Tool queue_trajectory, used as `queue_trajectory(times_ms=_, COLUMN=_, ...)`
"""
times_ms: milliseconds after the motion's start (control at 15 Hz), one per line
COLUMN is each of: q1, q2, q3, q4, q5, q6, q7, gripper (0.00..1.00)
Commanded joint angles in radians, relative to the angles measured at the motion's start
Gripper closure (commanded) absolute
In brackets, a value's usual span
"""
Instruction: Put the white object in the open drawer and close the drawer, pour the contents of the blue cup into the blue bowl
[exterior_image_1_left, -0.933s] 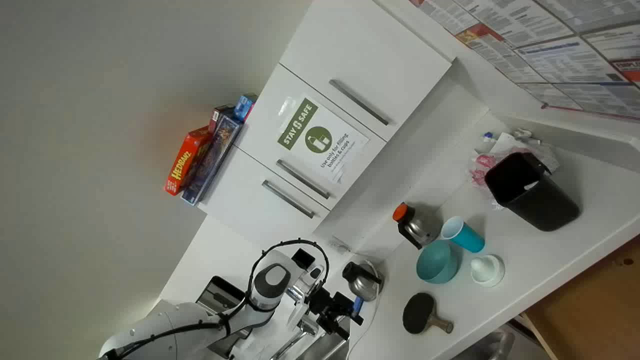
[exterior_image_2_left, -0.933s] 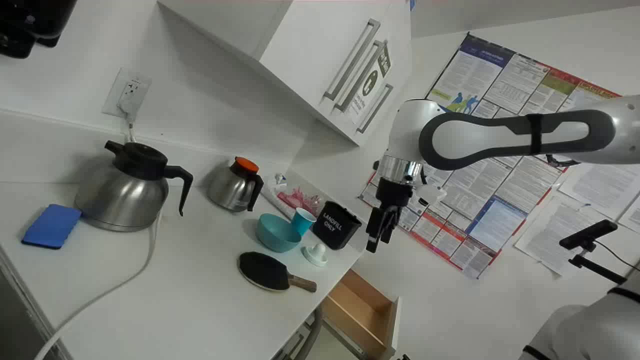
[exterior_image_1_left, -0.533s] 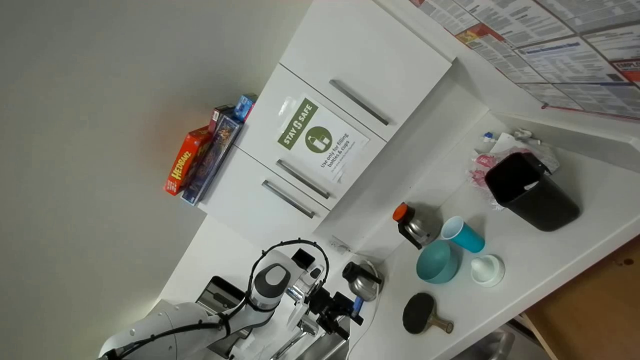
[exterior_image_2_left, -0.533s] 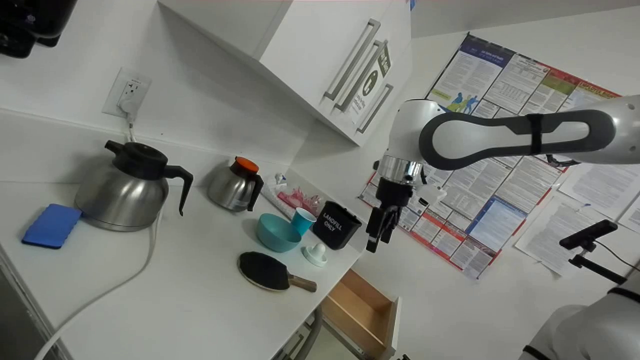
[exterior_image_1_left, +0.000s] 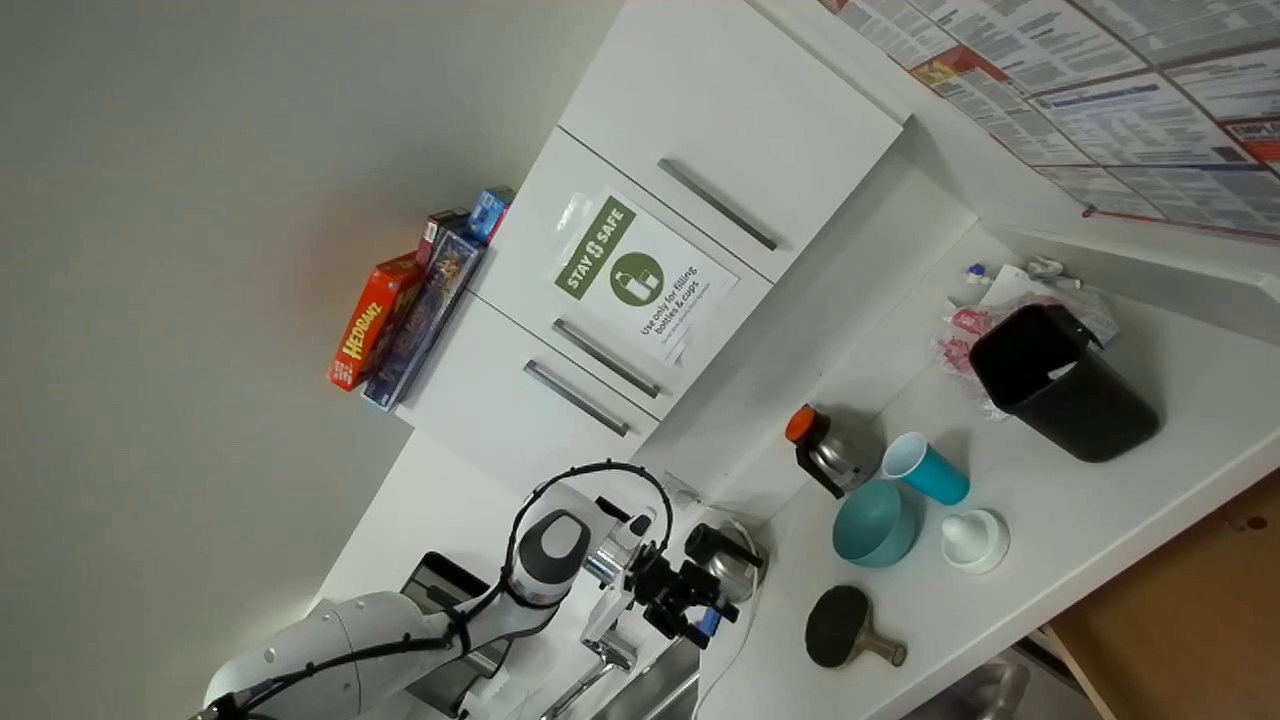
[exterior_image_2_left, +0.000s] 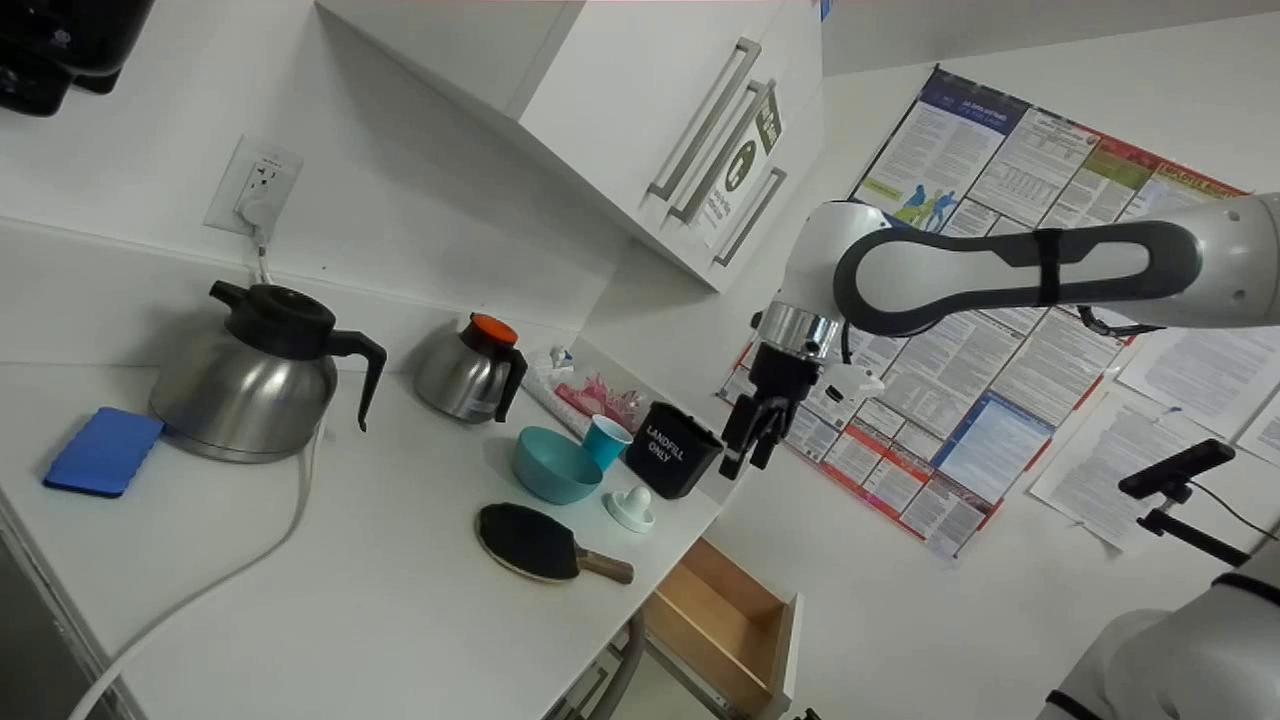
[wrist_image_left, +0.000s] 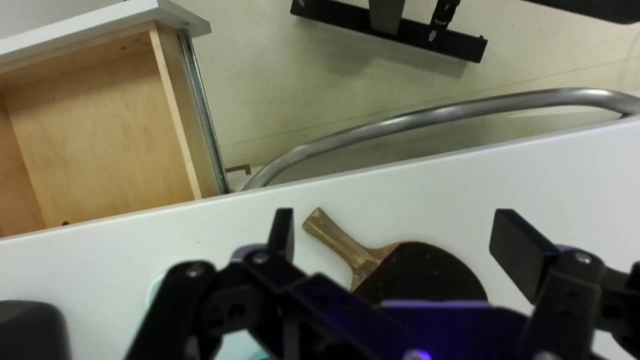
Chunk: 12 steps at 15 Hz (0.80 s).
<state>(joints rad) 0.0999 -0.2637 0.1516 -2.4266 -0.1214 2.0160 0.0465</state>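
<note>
The white object (exterior_image_1_left: 975, 541), a small piece with a round base and a raised knob, rests on the counter near its front edge. It stands close to the teal-blue bowl (exterior_image_2_left: 556, 468) and the light-blue cup (exterior_image_2_left: 606, 442), which is upright beside the bowl; the cup's contents cannot be made out. Below the counter, the drawer (wrist_image_left: 107, 135) is pulled out, its wooden inside bare and its front pale. My gripper (wrist_image_left: 392, 235) hangs above the counter, open, with nothing between its fingers. In the wrist view its body hides most of the white object and bowl.
A paddle (exterior_image_2_left: 530, 543) lies on the counter, below my gripper in the wrist view. A black bin (exterior_image_2_left: 672, 450), a small orange-lidded jug (exterior_image_2_left: 468, 370), a larger steel jug (exterior_image_2_left: 250, 390) and a cord (exterior_image_2_left: 230, 580) are around. Cabinets (exterior_image_1_left: 730, 130) overhang the counter.
My gripper has shifted slightly upward in both exterior views, also a little sideways, along with the arm. It stays open. The objects and the drawer have not moved.
</note>
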Motion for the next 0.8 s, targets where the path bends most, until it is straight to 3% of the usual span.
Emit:
queue_trajectory(times_ms=0, q1=-0.029, q2=0.071, q3=-0.047, q4=0.069, q5=-0.051, q6=0.068, q7=-0.047, gripper=0.00)
queue_trajectory(times_ms=533, q1=-0.099, q2=0.237, q3=-0.152, q4=0.146, q5=-0.088, q6=0.316, q7=-0.119, gripper=0.00)
queue_trajectory(times_ms=600, q1=-0.088, q2=0.187, q3=-0.143, q4=0.115, q5=-0.074, q6=0.281, q7=-0.103, gripper=0.00)
queue_trajectory(times_ms=733, q1=-0.093, q2=0.210, q3=-0.147, q4=0.118, q5=-0.074, q6=0.290, q7=-0.103, gripper=0.00)
